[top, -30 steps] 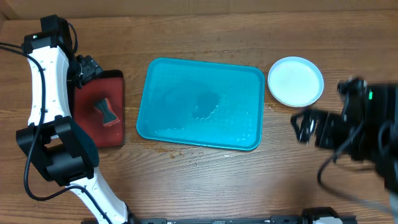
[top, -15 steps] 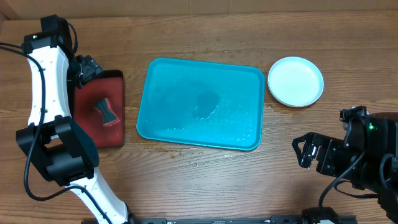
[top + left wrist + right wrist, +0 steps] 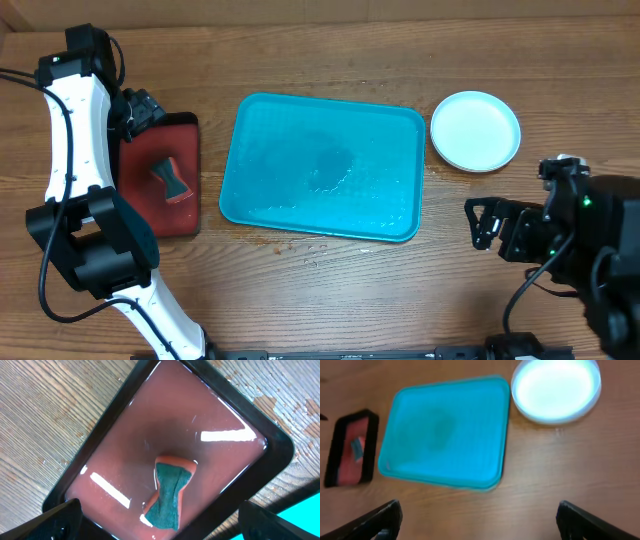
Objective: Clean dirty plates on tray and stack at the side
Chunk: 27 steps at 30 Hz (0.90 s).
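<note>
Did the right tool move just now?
Yes. The right tool dropped away from the white plate toward the table's near edge, then came partway back toward the plate.

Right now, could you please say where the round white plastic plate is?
Overhead, the white plate lies on the table, right of the turquoise plastic tray, near its far corner.
</note>
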Motion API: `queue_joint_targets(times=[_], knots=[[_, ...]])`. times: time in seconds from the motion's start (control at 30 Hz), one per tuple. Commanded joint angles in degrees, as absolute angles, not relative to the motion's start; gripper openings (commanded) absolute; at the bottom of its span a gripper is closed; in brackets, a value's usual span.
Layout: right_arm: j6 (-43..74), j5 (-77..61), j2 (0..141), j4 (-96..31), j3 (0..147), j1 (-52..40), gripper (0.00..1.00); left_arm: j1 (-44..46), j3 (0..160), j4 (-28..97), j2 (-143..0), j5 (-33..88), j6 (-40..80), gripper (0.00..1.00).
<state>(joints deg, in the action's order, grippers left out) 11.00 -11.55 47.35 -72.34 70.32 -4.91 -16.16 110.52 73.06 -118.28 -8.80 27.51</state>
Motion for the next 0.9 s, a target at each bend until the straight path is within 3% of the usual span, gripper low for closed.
queue_joint_targets(times=[0.0, 0.23, 0.47, 0.87], knots=[[3.9, -11.64, 39.57, -65.06, 60.58, -4.71, 1.0, -16.12, 110.89, 73.01, -117.32, -8.95, 28.34, 1.0], [2.96, -11.7, 17.8, -39.81, 32.36, -1.67, 1.0, -16.12, 110.89, 73.01, -117.32, -8.95, 28.34, 1.0], [2.98, -12.32, 2.72, -24.99, 15.27, -0.71, 1.0, -16.12, 110.89, 73.01, -117.32, -8.95, 28.34, 1.0], [2.94, -11.75, 0.16, -4.1, 3.53, -0.56, 1.0, -16.12, 110.89, 73.01, -117.32, -8.95, 28.34, 1.0]])
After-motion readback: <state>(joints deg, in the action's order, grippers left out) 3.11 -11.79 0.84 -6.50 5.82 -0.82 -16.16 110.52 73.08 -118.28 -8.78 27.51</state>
